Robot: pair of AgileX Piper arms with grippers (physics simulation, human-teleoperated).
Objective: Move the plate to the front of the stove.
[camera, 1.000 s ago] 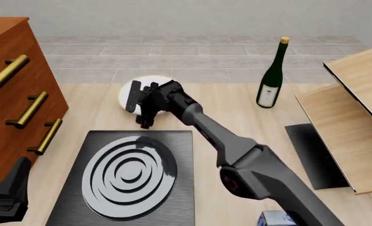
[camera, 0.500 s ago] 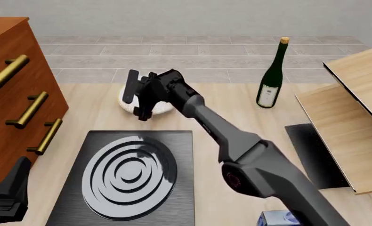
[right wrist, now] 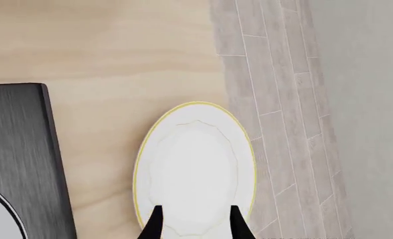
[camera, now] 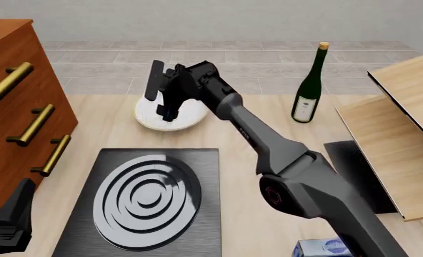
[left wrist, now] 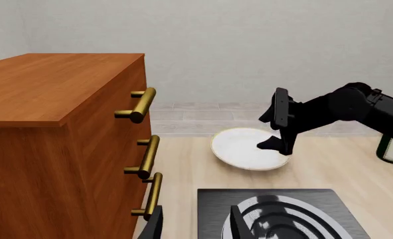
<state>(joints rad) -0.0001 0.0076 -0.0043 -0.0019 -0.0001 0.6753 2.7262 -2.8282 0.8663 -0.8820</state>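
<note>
While the plate lies on the table just beyond the stove, the right gripper has lifted off it since a second ago, jaws wide and empty. That may mean release or a fresh approach. The left gripper idles open. A bottle and dresser flank the stove, blocking nothing.

The right arm is built of smooth dark-grey tubular links joined by rounded black housings; its big elbow joint carries a small red ring mark. It ends in a black right pincer with two flat, slab-like fingers. The left pincer is matt black too, angular, with tapered finger tips
</note>
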